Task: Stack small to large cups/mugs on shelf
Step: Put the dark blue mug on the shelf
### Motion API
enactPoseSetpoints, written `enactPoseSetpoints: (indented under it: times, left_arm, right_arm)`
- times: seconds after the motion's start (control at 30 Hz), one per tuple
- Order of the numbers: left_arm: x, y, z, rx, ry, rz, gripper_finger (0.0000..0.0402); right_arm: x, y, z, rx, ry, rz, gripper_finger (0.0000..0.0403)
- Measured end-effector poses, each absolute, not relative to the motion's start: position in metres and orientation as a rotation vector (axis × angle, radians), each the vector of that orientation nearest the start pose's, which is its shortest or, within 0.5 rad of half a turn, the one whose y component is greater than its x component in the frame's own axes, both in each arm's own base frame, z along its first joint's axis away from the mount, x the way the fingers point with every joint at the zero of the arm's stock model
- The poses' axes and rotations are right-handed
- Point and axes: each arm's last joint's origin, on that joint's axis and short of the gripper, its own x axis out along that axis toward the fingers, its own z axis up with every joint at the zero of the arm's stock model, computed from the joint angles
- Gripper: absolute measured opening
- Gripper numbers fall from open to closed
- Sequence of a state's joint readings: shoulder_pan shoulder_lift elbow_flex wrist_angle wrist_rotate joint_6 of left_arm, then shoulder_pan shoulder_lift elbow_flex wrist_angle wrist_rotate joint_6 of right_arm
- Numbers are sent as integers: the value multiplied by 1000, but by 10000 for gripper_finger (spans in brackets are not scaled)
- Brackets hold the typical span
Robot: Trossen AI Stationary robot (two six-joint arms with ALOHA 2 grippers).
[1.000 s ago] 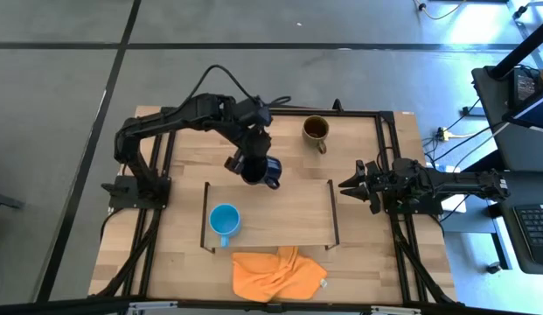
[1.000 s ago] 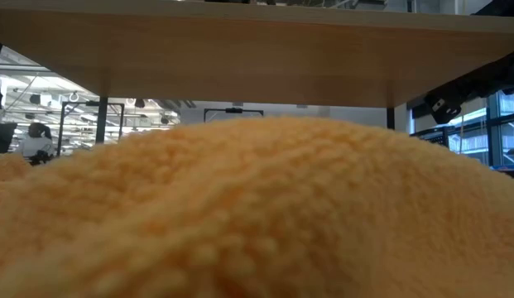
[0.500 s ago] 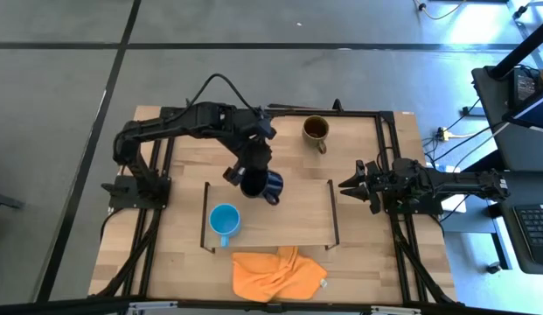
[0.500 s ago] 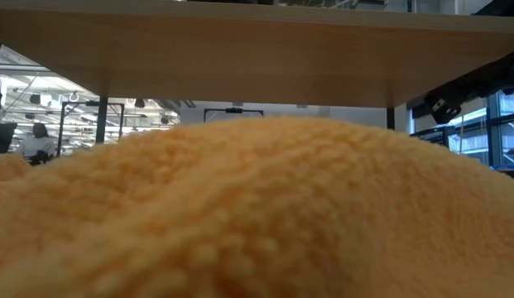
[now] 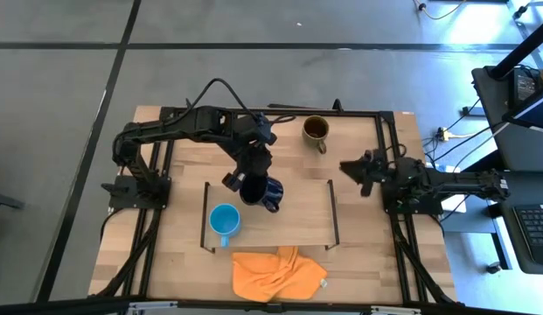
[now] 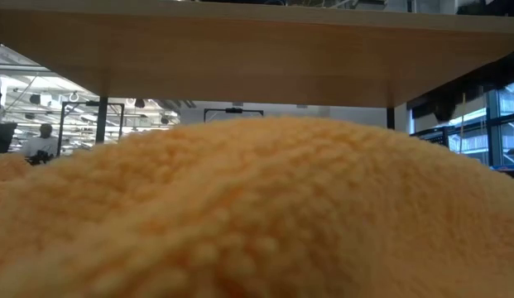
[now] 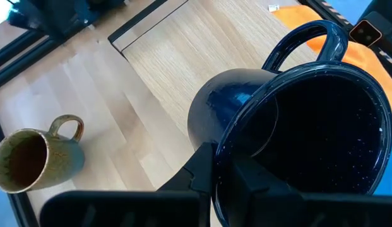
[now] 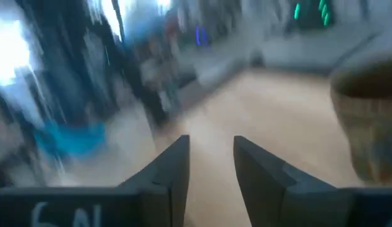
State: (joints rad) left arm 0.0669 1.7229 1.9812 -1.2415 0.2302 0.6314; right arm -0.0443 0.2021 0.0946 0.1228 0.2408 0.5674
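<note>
My left gripper is shut on the black mug and holds it over the far middle of the shelf. The small light-blue mug stands on its base on the shelf's left part. The olive-brown mug stands on the tabletop beyond the shelf, and also shows in the left wrist view. My right gripper is open and empty at the table's right, pointing toward the olive-brown mug. My left gripper pinches the black mug's rim on the side away from the handle, with one finger inside the mug and one outside. The fingers come from above, slanting down. Whether the mug's base touches the shelf board, I cannot tell.
An orange cloth lies crumpled on the tabletop in front of the shelf and fills the low view. The shelf's middle and right parts are bare wood. Black frame rails run along the table's sides.
My left gripper has carried the black mug toward the table's near edge, from behind the shelf to over its far middle. My right gripper has swung toward the far edge and turned toward the olive-brown mug.
</note>
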Motion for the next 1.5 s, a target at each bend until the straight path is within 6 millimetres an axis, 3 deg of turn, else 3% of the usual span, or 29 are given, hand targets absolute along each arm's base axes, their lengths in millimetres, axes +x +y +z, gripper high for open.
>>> enactPoseSetpoints:
  times: [0.13,0.23,0.43,0.6,0.73,0.87,1.17,1.5]
  left_arm:
    - [334,16,405,420,888,-441,12]
    - [334,16,405,415,892,-440,12]
    - [335,15,404,394,880,-483,12]
    - [346,12,391,412,922,-518,12]
    - [356,8,377,446,961,-546,12]
    - [362,5,373,474,953,-572,12]
    - [364,1,374,495,911,-596,12]
    - [365,-9,375,494,896,-612,14]
  right_arm:
    - [102,-9,225,422,-381,-106,124]
    - [97,-7,252,333,-448,-47,124]
    - [107,-6,309,213,-196,-75,124]
    - [133,-7,349,143,-4,-96,124]
    - [155,-9,369,122,83,-102,124]
    - [170,-11,378,156,172,-125,124]
    - [195,-19,364,359,349,-187,124]
    - [232,-12,374,429,159,35,124]
